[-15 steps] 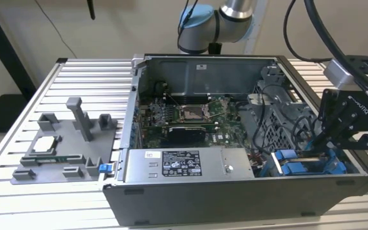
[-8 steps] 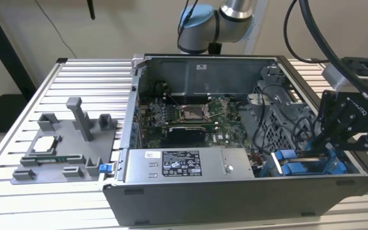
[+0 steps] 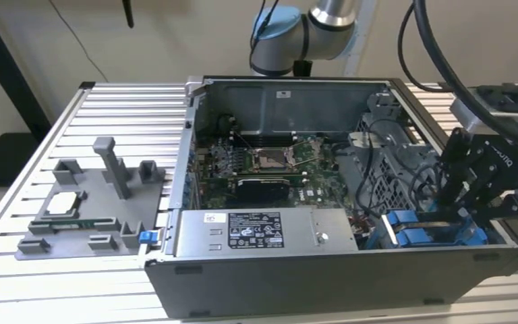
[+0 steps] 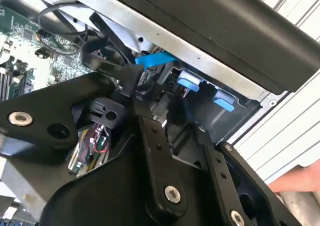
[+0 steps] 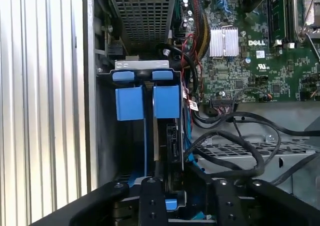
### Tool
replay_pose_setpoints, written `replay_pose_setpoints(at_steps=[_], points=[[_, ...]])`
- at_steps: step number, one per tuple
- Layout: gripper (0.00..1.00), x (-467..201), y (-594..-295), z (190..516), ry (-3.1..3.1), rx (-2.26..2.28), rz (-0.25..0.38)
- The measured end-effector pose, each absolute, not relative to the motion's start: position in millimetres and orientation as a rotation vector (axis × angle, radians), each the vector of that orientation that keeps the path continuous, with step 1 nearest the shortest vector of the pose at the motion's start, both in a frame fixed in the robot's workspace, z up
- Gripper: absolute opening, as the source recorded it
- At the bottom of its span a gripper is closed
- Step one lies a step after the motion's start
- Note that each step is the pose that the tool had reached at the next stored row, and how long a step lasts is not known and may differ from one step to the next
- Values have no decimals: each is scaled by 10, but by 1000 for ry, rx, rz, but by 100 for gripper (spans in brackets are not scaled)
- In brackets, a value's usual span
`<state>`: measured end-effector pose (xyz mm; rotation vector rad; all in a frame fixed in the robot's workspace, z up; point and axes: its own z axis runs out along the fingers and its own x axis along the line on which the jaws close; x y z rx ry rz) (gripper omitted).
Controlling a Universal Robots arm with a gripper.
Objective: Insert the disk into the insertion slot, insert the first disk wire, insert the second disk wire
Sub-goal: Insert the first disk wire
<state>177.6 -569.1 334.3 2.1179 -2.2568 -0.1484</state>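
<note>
The disk sits on edge in the insertion slot (image 5: 106, 136) at the case's front corner, on the exterior view's right. Its blue carrier (image 5: 129, 103) (image 3: 418, 236) shows two blue tabs (image 4: 189, 80). My gripper (image 3: 452, 206) reaches down into this bay, just above the blue carrier. In both wrist views its black fingers (image 5: 152, 193) are spread open and hold nothing. A black cable (image 5: 235, 151) loops beside the bay. A blue flat wire (image 4: 155, 59) lies just past the fingertips.
The open computer case (image 3: 331, 283) stands on a slatted aluminium table (image 3: 25, 202). A grey power-supply box (image 3: 259, 233) lies beside the bay, with the motherboard (image 3: 259, 162) behind it. A grey fixture tray (image 3: 88, 209) holding small parts is at the exterior view's left.
</note>
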Motion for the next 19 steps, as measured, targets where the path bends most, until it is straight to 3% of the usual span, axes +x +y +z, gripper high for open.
replay_pose_setpoints(at_steps=[19], points=[[100, 1773, -5690, 3868, -2252, 2113, -147]])
